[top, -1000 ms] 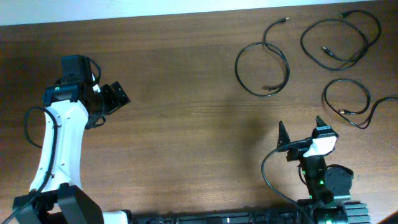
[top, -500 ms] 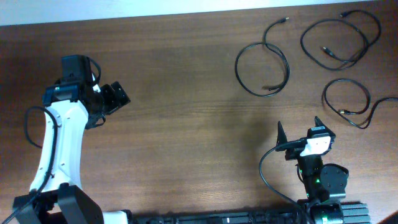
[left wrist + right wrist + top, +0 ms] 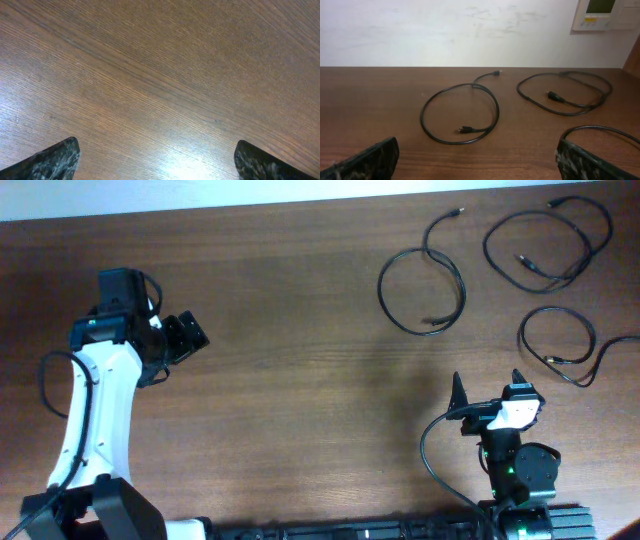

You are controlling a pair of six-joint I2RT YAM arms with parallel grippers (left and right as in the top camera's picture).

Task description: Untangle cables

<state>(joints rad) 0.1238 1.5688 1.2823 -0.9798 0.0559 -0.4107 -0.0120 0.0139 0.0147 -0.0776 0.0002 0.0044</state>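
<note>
Overhead: you see three thin black looped cables [image 3: 380, 286] apart at two o'clock; left tool [image 3: 160, 161], right tool [image 3: 488, 388] both spread wide.

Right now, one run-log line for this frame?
cables: three loose loops, apart, no knot | left end effector: open, empty, over table | right end effector: open, empty, facing cables
</note>
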